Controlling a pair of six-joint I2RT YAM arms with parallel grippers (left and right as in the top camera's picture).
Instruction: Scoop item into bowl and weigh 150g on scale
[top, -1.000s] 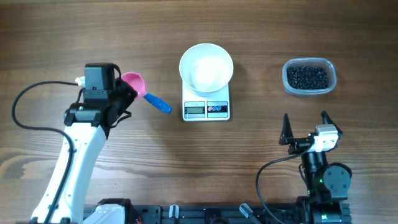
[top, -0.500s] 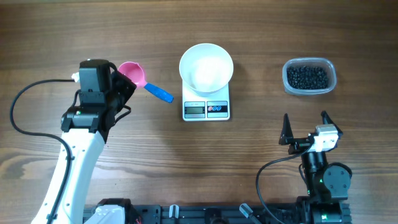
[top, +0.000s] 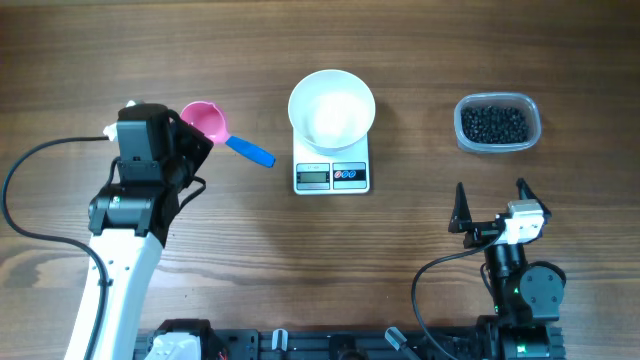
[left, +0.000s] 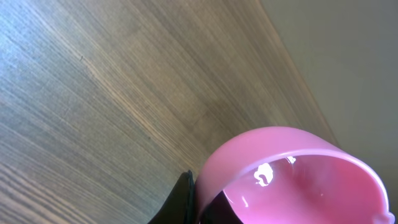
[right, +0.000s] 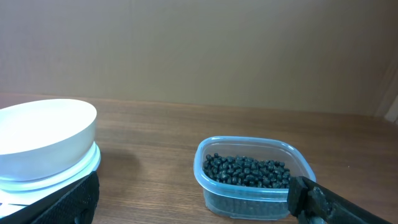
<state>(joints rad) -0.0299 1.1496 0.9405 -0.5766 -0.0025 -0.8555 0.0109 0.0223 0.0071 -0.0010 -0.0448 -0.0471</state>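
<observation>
Your left tool (top: 192, 140) pinches the empty scoop (top: 207, 121) left of the scale (top: 332, 168), ready to fetch beans (top: 495, 123); your right tool (top: 490, 190) sits spread.

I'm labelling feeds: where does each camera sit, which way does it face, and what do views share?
Overhead: above the table, looking straight down; both arms, left gripper shut on pink scoop, right gripper open.
Left wrist: on left arm, facing the scoop's cup; one dark fingertip.
Right wrist: low, facing bowl, scale, tub of beans; both fingers.
Shared: overhead and right wrist see bowl, scale, tub.
</observation>
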